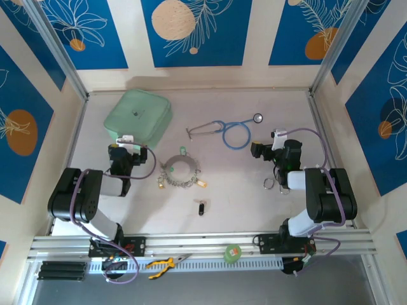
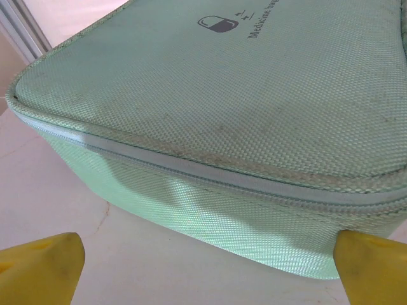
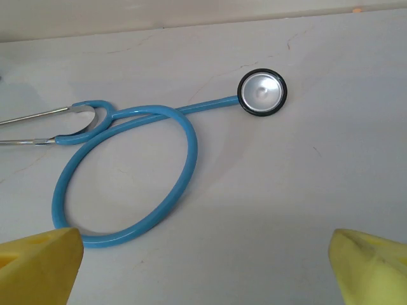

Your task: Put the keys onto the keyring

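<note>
Since both grippers stand wide open and empty, nothing is in hand: the left gripper (image 2: pixel 205 270) faces the green pouch (image 2: pixel 241 95) and the right gripper (image 3: pixel 205 267) faces the blue stethoscope (image 3: pixel 184 146), neither aimed at the task's things. The black key (image 1: pixel 201 208) lies alone on the table (image 1: pixel 241 197), just nearer the arms than the keyring (image 1: pixel 179 183) at mid-table. Lying flat, that key could slide from closing fingers, and the thin ring may skid if nudged.
</note>
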Robot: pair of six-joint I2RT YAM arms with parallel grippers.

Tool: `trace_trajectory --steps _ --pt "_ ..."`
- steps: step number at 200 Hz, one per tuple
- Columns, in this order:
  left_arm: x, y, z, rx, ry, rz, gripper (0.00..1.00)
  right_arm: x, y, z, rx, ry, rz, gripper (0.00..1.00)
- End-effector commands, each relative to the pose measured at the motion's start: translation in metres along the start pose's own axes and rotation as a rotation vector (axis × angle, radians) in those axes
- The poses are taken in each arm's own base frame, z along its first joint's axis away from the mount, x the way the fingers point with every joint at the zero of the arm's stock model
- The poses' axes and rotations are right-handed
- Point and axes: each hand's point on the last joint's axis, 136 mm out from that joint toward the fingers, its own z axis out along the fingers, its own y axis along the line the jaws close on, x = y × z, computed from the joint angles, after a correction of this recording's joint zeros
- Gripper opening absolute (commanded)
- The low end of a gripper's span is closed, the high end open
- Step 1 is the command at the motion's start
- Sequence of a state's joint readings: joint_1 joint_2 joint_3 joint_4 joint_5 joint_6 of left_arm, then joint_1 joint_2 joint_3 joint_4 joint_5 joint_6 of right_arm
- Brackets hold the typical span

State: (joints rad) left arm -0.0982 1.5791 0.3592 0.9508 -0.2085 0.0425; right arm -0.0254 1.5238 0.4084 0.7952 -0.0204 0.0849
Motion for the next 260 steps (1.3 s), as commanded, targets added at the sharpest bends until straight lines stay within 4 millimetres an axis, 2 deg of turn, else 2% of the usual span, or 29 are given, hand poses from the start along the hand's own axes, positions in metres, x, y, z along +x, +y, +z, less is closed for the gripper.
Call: trace_trajectory --steps 1,171,182,190,221,245,260 --pt "-0.011 -0.003 -0.001 0.020 -0.035 -0.012 1.00 -0.007 -0.002 0.002 0.017 -0.013 0.007 0.99" --pt "-0.010 -0.003 0.000 0.031 -0.030 -0.019 1.00 -0.006 -0.002 0.002 0.017 -0.013 0.007 1.00" --pt "-0.010 -0.002 -0.001 0.033 -0.034 -0.022 1.00 -0.008 -0.002 0.001 0.016 -0.022 0.003 0.89" --pt "-0.012 -0.001 -0.004 0.031 -0.047 -0.019 1.00 -0.010 0.000 -0.001 0.014 -0.017 -0.001 0.86" --pt "-0.038 0.011 -0.030 -0.013 -0.102 -0.041 1.00 -0.035 0.025 -0.016 0.012 0.027 -0.069 0.86" --pt "-0.064 0.018 -0.045 -0.027 -0.122 -0.104 1.00 -0.056 0.066 -0.030 -0.042 0.014 -0.065 0.85" --pt "-0.073 0.013 -0.050 0.017 -0.093 -0.148 1.00 -0.055 0.092 -0.034 -0.069 0.048 -0.062 0.82"
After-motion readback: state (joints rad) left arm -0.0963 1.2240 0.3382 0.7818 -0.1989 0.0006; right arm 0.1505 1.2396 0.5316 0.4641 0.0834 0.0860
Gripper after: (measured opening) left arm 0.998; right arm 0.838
